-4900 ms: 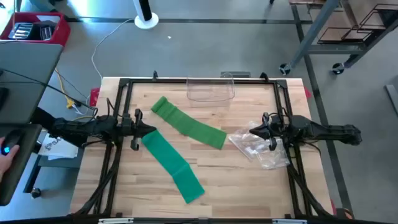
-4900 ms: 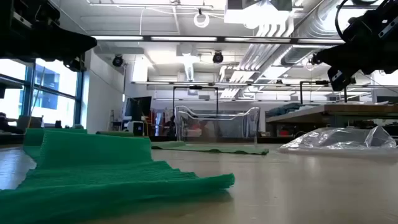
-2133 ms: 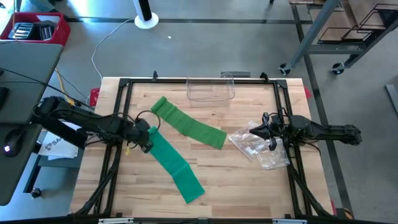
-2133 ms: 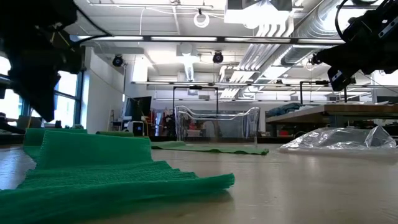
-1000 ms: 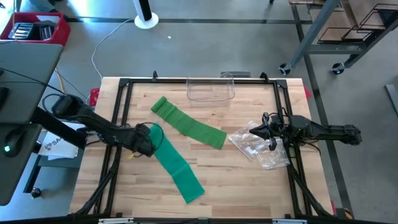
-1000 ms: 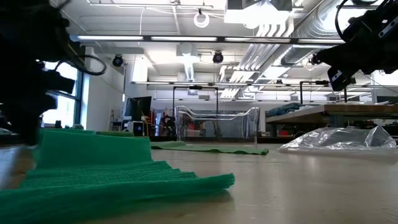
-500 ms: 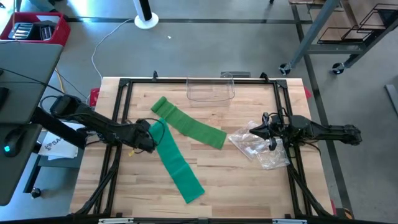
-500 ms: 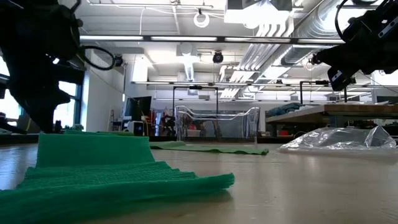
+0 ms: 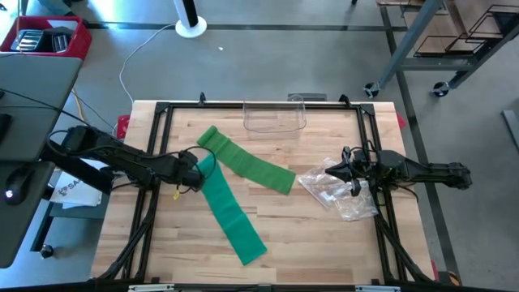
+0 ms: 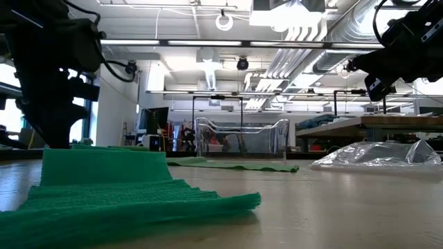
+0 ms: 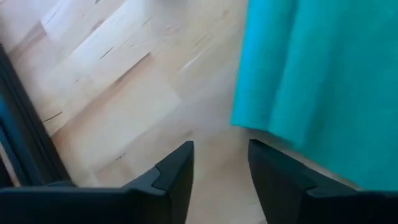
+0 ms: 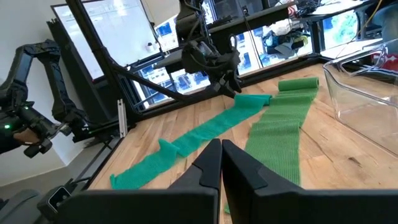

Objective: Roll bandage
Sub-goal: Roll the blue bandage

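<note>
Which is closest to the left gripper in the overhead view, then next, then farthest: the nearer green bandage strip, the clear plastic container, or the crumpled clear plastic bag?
1. Nearer green bandage strip: its upper end lies right at the left gripper, on the table's left.
2. Clear plastic container: at the far edge, around the middle.
3. Crumpled clear plastic bag: on the right side, under the right gripper.

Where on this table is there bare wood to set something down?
Free: the near right corner of the wooden table, beside the darker green bandage strip, and the near left corner. Crowded: the middle with the lighter green strip, the clear plastic bin behind, crumpled plastic bags right.
</note>
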